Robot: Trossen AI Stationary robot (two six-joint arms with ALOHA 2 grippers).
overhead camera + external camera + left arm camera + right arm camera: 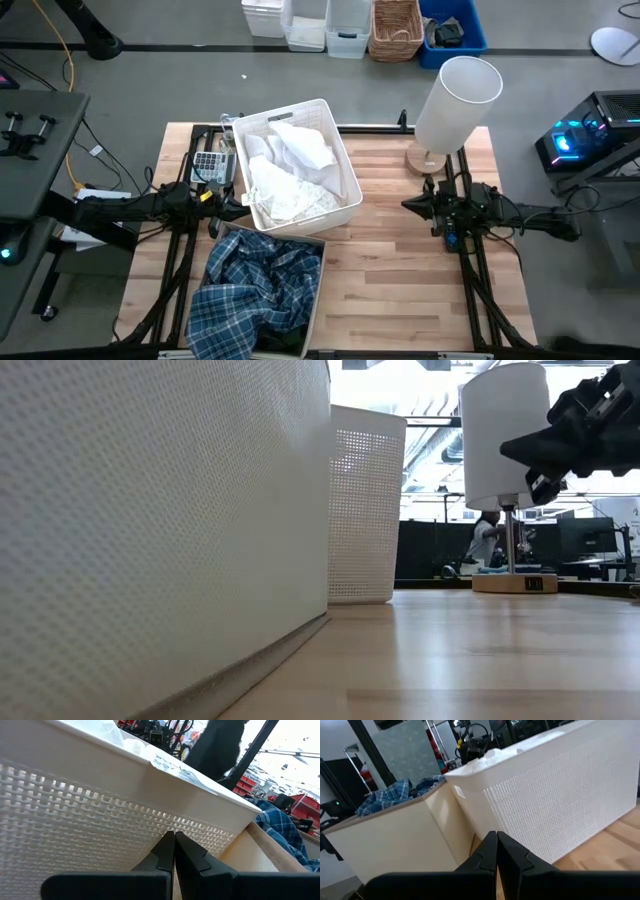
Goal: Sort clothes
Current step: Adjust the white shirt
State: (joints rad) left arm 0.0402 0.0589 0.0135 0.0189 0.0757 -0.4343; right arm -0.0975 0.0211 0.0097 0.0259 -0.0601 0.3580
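Observation:
White garments (290,170) lie piled in the white plastic bin (345,165) at the table's middle. The blue-and-white plaid shirt (250,290) lies heaped in the beige cardboard box (318,290) at the near left, spilling over its near edge; it also shows in the left wrist view (282,827) and the right wrist view (390,795). My left gripper (238,203) is shut and empty beside the bin's left wall (100,815). My right gripper (408,204) is shut and empty, above the table right of the bin. A dark green garment shows in the cardboard box beside the plaid shirt.
A white-shaded lamp (455,100) on a wooden base stands at the far right of the table. A small grey device (207,165) lies left of the bin. Bare wood (400,290) lies to the near right. Bins and a basket stand on the floor beyond.

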